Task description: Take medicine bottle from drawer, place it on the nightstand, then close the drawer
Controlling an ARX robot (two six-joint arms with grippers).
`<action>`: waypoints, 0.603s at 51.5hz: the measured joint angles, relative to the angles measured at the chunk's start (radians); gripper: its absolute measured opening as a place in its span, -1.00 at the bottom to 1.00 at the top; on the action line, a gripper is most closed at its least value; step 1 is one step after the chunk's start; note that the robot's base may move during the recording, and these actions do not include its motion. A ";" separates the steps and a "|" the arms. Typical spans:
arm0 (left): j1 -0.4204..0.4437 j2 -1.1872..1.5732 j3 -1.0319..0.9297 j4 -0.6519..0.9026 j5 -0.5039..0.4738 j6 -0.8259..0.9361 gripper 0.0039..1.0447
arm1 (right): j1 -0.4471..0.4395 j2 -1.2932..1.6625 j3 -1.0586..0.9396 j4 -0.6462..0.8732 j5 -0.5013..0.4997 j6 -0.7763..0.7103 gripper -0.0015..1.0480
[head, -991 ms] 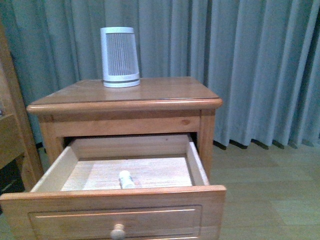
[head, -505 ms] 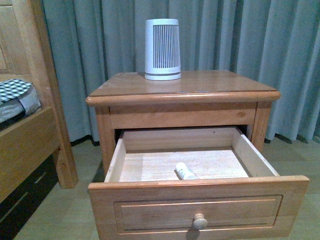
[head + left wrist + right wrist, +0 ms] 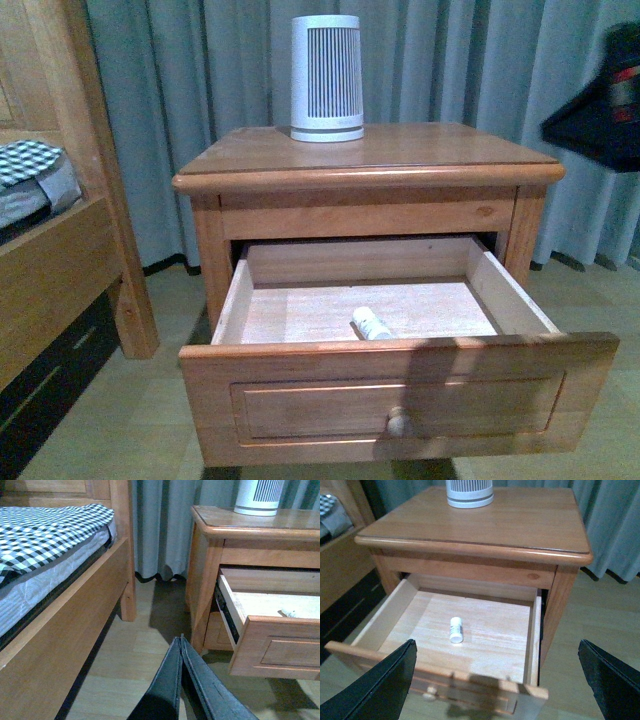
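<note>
The medicine bottle [image 3: 371,323] is small and white and lies on its side on the floor of the open upper drawer [image 3: 400,400]. The drawer is pulled well out of the reddish-brown nightstand [image 3: 370,150]. In the right wrist view the bottle [image 3: 456,629] lies in the drawer below and ahead of my right gripper [image 3: 496,645], which is wide open and empty above the drawer's front. My right arm shows dark at the upper right of the front view [image 3: 600,110]. My left gripper [image 3: 181,640] is shut and empty, low over the floor to the left of the nightstand [image 3: 260,522].
A tall white ribbed device [image 3: 326,78] stands at the back of the nightstand top. A wooden bed frame [image 3: 60,260] with checked bedding [image 3: 50,535] stands to the left. Grey-blue curtains [image 3: 450,60] hang behind. The drawer has a round knob [image 3: 398,423].
The view has swung so the nightstand sits nearer the middle and the bed shows at left. My right arm has come into view at upper right, casting a shadow on the drawer front.
</note>
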 joint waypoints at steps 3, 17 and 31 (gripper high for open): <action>0.000 0.000 0.000 0.000 0.000 0.000 -0.95 | 0.029 0.134 0.085 0.000 0.027 -0.006 0.87; 0.000 0.000 0.000 0.000 0.000 0.000 -0.32 | 0.127 0.605 0.400 -0.033 0.125 -0.007 0.87; 0.000 0.000 0.000 0.000 0.000 0.000 0.56 | 0.193 0.953 0.725 -0.134 0.149 -0.008 0.87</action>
